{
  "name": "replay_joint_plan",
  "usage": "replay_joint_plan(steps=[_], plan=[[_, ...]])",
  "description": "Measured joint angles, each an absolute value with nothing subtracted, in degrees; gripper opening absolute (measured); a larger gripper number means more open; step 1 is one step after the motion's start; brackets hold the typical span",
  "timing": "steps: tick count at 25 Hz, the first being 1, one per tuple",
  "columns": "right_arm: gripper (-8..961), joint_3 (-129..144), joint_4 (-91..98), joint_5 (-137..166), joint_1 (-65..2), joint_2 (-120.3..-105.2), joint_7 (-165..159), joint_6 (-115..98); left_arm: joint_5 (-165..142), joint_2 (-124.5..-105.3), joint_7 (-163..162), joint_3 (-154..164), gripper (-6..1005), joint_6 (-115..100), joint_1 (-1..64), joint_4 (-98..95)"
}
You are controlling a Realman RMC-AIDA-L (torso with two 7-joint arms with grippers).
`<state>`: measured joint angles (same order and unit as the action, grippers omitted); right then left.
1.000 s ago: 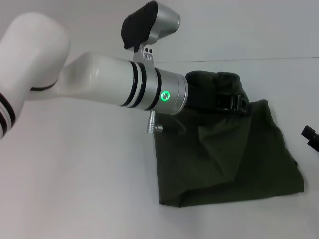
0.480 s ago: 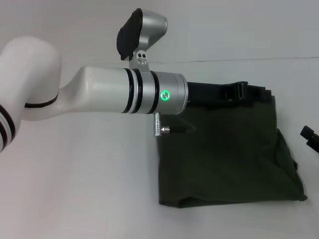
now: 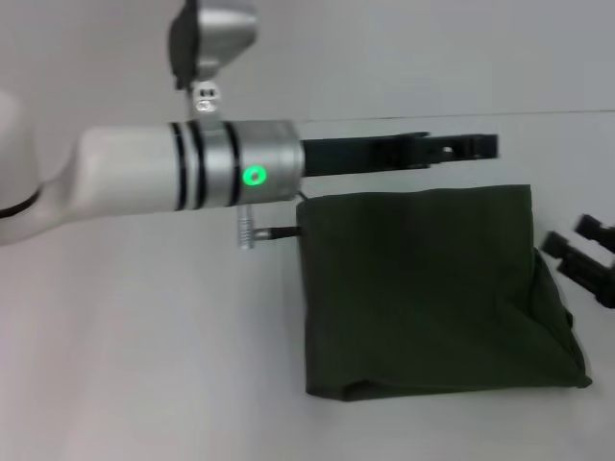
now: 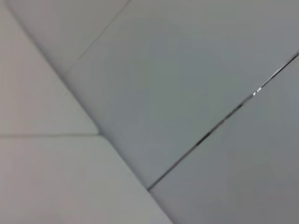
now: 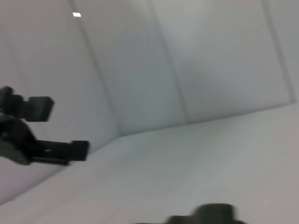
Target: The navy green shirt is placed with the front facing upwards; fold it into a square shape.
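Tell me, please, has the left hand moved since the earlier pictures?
Yes. The left hand has lifted off the navy green shirt and now hovers beyond its far edge, empty.

right tool (image 3: 577,254): cut off at edge | shirt (image 3: 432,288) print: hidden

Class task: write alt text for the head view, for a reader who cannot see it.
A dark green shirt, folded into a rough square, lies on a white table. The left gripper hovers above its far edge; the right gripper is at the shirt's right side.

no readable text, labels or signs
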<state>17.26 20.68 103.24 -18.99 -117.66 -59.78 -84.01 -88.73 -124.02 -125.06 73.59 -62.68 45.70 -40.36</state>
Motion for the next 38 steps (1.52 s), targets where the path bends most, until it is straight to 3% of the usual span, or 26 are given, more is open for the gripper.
replay_joint_plan(steps=[4, 18, 25, 33, 38], plan=[[725, 22.69, 20.75, 103.36, -22.6, -117.86, -60.35, -85.29, -88.76, -123.47, -119.78, 66.14, 909, -66.38, 41.15, -40.39], [715, 36.89, 20.04, 103.33, -33.93, -119.55, -69.83, -53.32, -88.87, -123.12, -113.44, 57.09, 917, -73.05, 35.8, -40.38], [714, 36.39, 20.25, 101.9, -34.86, -119.77, -69.09, -49.97, -88.87, -123.21, -110.16, 56.89, 916, -74.38, 34.66, -40.44], [714, 35.79, 24.23, 92.32, -31.84, -118.91, -68.51, -69.62, -94.27, -122.9, -112.41, 54.22, 917, -76.74, 33.33, -40.58], [715, 32.47, 26.92, 91.25, -28.79, -118.75, -68.98, -75.89, -108.35, -121.87, -126.2, 53.38, 916, -77.18, 35.74, -40.43]])
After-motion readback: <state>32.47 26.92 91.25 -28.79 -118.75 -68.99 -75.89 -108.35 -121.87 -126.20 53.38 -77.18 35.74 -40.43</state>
